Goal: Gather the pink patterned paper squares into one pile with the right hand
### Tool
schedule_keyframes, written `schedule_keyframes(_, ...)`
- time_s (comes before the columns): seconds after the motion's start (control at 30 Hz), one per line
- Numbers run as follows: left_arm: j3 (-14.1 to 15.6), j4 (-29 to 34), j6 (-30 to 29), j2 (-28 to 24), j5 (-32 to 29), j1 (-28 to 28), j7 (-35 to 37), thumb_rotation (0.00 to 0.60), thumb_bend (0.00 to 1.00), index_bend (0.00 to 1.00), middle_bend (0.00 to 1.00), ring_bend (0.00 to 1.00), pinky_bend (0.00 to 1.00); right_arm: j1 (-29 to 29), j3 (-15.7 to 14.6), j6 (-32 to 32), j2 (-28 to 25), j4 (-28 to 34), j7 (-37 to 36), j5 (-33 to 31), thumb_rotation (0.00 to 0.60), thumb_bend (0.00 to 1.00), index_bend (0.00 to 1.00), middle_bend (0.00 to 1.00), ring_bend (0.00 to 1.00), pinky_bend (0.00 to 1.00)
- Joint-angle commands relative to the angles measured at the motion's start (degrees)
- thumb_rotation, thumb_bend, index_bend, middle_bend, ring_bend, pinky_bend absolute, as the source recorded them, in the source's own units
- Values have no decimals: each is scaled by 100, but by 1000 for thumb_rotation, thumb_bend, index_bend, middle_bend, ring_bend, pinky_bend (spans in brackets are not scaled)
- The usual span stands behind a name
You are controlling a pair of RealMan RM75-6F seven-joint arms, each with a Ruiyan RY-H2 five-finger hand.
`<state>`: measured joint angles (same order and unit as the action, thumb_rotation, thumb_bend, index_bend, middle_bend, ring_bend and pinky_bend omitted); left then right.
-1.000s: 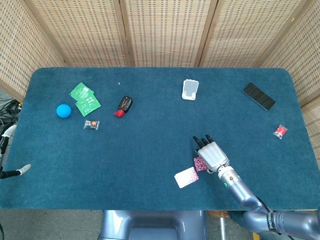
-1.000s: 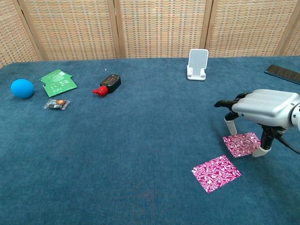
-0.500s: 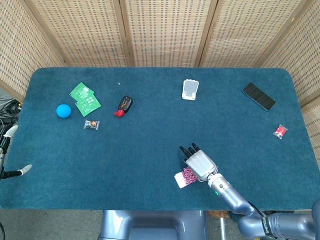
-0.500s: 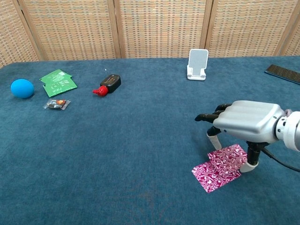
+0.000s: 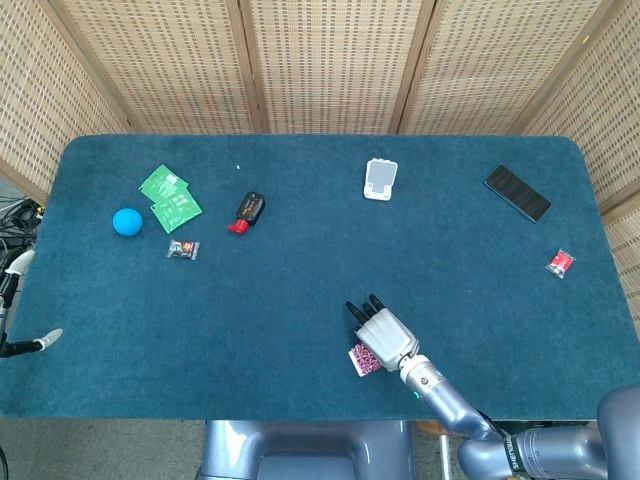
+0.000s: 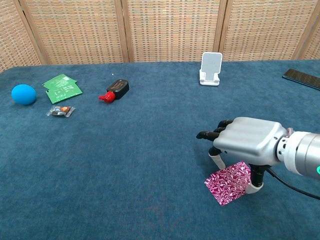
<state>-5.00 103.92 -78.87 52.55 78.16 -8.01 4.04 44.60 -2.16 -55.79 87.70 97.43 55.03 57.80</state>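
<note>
The right hand [image 6: 250, 145], three fingers [image 6: 216, 135] pointing forward, reaches down with its thumb and one finger to two overlapping pink squares [image 6: 228, 182] near the tabletop's [image 6: 150, 150] front edge. Elsewhere: two green packets [image 6: 62, 88], one blue ball [image 6: 23, 94], one phone [image 5: 517, 192].

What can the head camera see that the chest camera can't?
Only the head view shows the red candy at the table's right side, the whole black phone, and the left hand's fingertips at the left edge. Only the chest view shows the pink pattern on the paper squares clearly, beneath the right hand. Both show the blue ball, green packets and white stand.
</note>
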Motion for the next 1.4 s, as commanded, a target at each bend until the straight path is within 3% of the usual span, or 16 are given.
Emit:
schedule_keyframes(0.03, 8, -3, 4, 0, 13, 0, 0, 600, 0, 0, 0, 0, 0, 4, -24, -22, 15, -25, 13, -45, 600, 293, 651, 65, 188, 151)
schedule_keyframes(0.83, -5, -19, -9, -16, -5, 7, 49, 600, 0, 0, 0, 0, 0, 74, -85, -130, 105, 3, 5, -135, 600, 293, 643, 64, 188, 151)
schedule_keyframes(1.03, 1, -8, -10, -13, 4, 7, 34, 600, 0, 0, 0, 0, 0, 87, -121, -83, 50, 47, -70, -125, 600, 267, 524, 56, 189, 150)
schedule_keyframes(1.4, -4, -2, -16, -8, -7, 8, 18, 600, 0, 0, 0, 0, 0, 97, -163, -101, 70, 58, -117, -71, 600, 179, 519, 56, 189, 149)
